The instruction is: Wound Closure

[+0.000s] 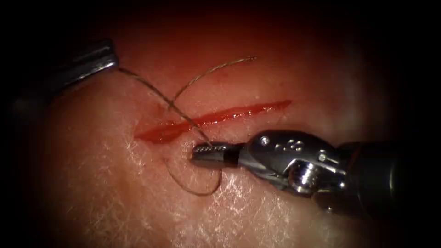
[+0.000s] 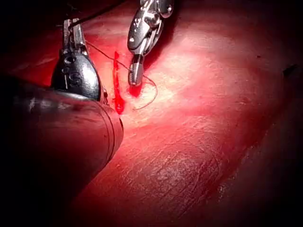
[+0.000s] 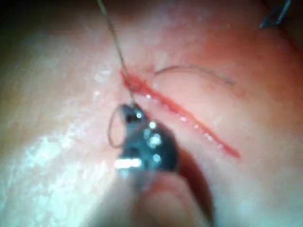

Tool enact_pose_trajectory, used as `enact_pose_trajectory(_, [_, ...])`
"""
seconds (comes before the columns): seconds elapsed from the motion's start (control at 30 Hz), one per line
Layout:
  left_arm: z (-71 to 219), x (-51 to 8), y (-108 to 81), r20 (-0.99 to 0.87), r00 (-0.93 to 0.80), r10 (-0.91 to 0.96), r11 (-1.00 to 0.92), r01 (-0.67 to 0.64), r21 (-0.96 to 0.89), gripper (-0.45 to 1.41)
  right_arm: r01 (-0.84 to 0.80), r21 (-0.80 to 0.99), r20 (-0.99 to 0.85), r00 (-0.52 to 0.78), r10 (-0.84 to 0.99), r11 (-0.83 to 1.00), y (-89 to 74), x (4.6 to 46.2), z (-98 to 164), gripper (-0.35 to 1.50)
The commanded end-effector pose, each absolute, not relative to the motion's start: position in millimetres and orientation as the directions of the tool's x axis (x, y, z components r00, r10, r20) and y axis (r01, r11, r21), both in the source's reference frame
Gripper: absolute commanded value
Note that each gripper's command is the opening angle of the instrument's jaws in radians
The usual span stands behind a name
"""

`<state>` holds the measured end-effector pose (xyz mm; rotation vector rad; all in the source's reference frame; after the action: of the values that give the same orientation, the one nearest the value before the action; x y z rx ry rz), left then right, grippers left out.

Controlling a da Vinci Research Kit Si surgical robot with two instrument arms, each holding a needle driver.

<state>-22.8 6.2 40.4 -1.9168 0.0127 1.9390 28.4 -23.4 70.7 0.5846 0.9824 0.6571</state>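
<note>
Your right tool [image 1: 213, 154]: silver metal, ridged jaw faces, dark band behind them, rounded wrist housing with small engraved marks, a screw head and shiny pin, then a dark shaft. Your left tool [image 1: 98, 57]: plain silver jaws, domed grey wrist stamped with characters, smooth dark shaft.

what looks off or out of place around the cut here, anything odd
Nothing looks damaged or spilled. The cut lies open with red fluid along it. The thread runs from the left tool, which holds it, across the cut to the right tool, shut on it, with a slack loop on the tissue.
</note>
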Motion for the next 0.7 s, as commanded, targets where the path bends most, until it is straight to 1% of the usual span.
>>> enact_pose_trajectory(0.03, [41, -23.1, 6.0, -0.959, 0.026, 0.282, -0.914, -0.297, -0.277, -0.45, -0.232, 0.710, -0.555, 0.397, 0.731, 0.665, -24.0, 29.1, 71, -0.35])
enact_pose_trajectory(0.2, [43, -21.7, 6.5, -0.959, 0.014, 0.282, -0.911, -0.310, -0.272, -0.45, -0.224, 0.719, -0.548, 0.400, 0.734, 0.658, -24.6, 29.1, 70, -0.35])
enact_pose_trajectory(0.27, [43, -21.2, 6.7, -0.962, 0.006, 0.274, -0.911, -0.318, -0.262, -0.45, -0.199, 0.708, -0.572, 0.401, 0.716, 0.677, -24.9, 28.9, 69, -0.35])
enact_pose_trajectory(0.33, [45, -20.7, 6.9, -0.960, 0.002, 0.279, -0.909, -0.320, -0.265, -0.45, -0.175, 0.693, -0.602, 0.393, 0.695, 0.699, -25.1, 28.6, 69, 0.24])
enact_pose_trajectory(0.37, [45, -20.6, 6.9, -0.961, -0.001, 0.276, -0.911, -0.319, -0.261, -0.45, -0.158, 0.679, -0.626, 0.385, 0.678, 0.717, -25.1, 28.3, 68, 0.68])
enact_pose_trajectory(0.4, [46, -20.5, 6.9, -0.959, -0.008, 0.284, -0.910, -0.318, -0.267, -0.45, -0.155, 0.682, -0.630, 0.372, 0.682, 0.714, -25.1, 28.0, 68, 0.96])
enact_pose_trajectory(0.43, [47, -20.5, 6.8, -0.959, -0.017, 0.284, -0.911, -0.316, -0.265, -0.45, -0.151, 0.686, -0.632, 0.361, 0.686, 0.712, -25.0, 27.8, 67, 1.13])
enact_pose_trajectory(0.47, [48, -20.5, 6.7, -0.958, -0.023, 0.286, -0.911, -0.317, -0.265, -0.45, -0.142, 0.683, -0.642, 0.352, 0.681, 0.716, -24.8, 27.5, 67, 1.20])
enact_pose_trajectory(0.57, [50, -20.5, 6.4, -0.953, -0.037, 0.300, -0.910, -0.310, -0.275, -0.45, -0.115, 0.664, -0.677, 0.327, 0.660, 0.739, -24.2, 26.5, 65, 1.25])
enact_pose_trajectory(0.7, [51, -20.3, 6.1, -0.949, -0.040, 0.313, -0.908, -0.306, -0.287, -0.45, -0.090, 0.655, -0.717, 0.240, 0.655, 0.750, -22.7, 25.0, 63, 1.43])
